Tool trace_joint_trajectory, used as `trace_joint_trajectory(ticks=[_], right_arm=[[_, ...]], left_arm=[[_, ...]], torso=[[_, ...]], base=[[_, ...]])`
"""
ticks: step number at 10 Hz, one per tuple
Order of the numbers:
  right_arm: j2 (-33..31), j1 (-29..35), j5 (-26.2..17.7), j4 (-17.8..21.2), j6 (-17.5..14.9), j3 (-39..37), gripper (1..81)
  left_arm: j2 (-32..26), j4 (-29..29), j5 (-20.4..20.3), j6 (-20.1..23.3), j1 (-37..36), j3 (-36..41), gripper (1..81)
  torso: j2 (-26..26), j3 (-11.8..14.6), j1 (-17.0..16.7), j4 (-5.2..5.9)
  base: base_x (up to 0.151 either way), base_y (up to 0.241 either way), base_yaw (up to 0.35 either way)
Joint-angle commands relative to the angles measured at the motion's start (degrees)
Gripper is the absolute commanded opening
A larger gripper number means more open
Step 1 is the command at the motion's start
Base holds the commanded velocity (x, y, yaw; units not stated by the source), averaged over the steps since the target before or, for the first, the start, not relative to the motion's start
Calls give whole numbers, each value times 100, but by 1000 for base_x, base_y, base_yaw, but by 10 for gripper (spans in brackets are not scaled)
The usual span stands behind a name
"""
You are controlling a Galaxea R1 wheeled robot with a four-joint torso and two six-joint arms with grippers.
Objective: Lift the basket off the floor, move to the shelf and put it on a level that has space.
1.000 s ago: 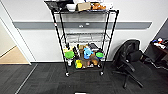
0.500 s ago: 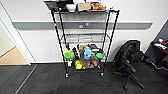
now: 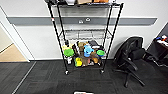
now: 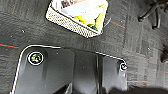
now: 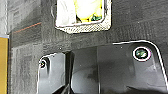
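Both wrist cameras see the basket (image 4: 79, 17) on the floor (image 4: 30, 32).

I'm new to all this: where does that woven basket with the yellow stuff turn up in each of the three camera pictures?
Head view: a pale sliver at the bottom edge, in front of the shelf, is probably the basket.
Left wrist view: the basket sits on the floor, beyond the robot's dark plate.
Right wrist view: the basket is again on the floor, beyond the plate.
Shared landmark: the dark grey carpet floor.
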Motion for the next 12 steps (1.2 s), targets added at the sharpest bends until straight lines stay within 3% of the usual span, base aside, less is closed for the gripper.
trace_joint_trajectory(ticks=[1, 4, 6, 7, 10, 12], right_arm=[[-44, 327, -314, -18, 3, 55, 811], [-53, 335, -341, -9, 12, -103, 811], [-61, 344, -376, -9, 11, -112, 811], [-53, 344, -367, -1, 11, -112, 811], [-35, 423, -393, 61, 12, -147, 811], [-9, 511, -402, 43, 12, -165, 811]], left_arm=[[-46, -278, 476, -45, -547, -446, 811], [-37, 109, 1427, -10, -838, -658, 811], [-116, 214, 1506, -10, -926, -658, 811], [-133, 197, 1506, -19, -935, -658, 811], [-107, 153, 1497, -27, -943, -658, 811], [-107, 144, 1427, -45, -961, -667, 811]], torso=[[-549, 2, 356, 0], [-1137, -7, 728, 0], [-1526, -7, 970, 0], [-1742, -393, 1108, 0], [-2193, -687, 1390, 0], [-2579, -1048, 1635, 0]], base=[[0, 0, 0], [0, 0, 0], [0, 0, 0], [0, 0, 0], [0, 0, 0], [0, 0, 0]])
